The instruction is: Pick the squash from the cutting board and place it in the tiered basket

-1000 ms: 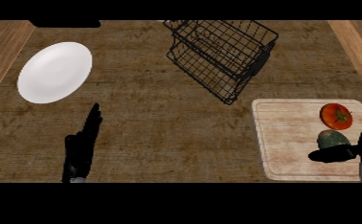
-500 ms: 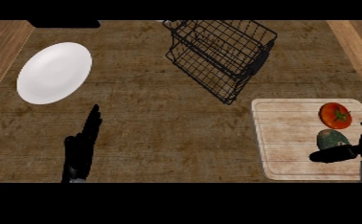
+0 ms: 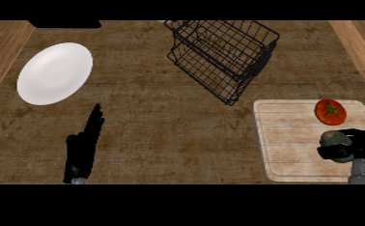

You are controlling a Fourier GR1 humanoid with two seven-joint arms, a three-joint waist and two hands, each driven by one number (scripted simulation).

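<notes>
The counter [image 3: 178, 123] was a dark, mottled brown surface that filled the head view, with paler wooden strips at its far left and right edges. At the upper middle stood the black wire tiered basket [image 3: 222, 56], tilted in the view, its tiers showing nothing inside them. A white plate [image 3: 55, 74] lay toward the upper left, well apart from the basket. The pale cutting board [image 3: 292, 145] occupied the lower right, its grooved border visible along the top and left sides.

The left hand [image 3: 84, 145] rested on the counter at the lower left, below the plate, its fingers straight and together, holding nothing.

On the board's upper right part lay a red tomato [image 3: 330, 112] with a green stem mark. Just below it sat the squash [image 3: 335, 140], a dull green rounded shape near the board's right edge. The right hand [image 3: 345, 147] was at the squash, its dark fingers curled around the lower and right sides of it, so that only the upper left part of the squash showed. The squash was on the board, far from the basket.
</notes>
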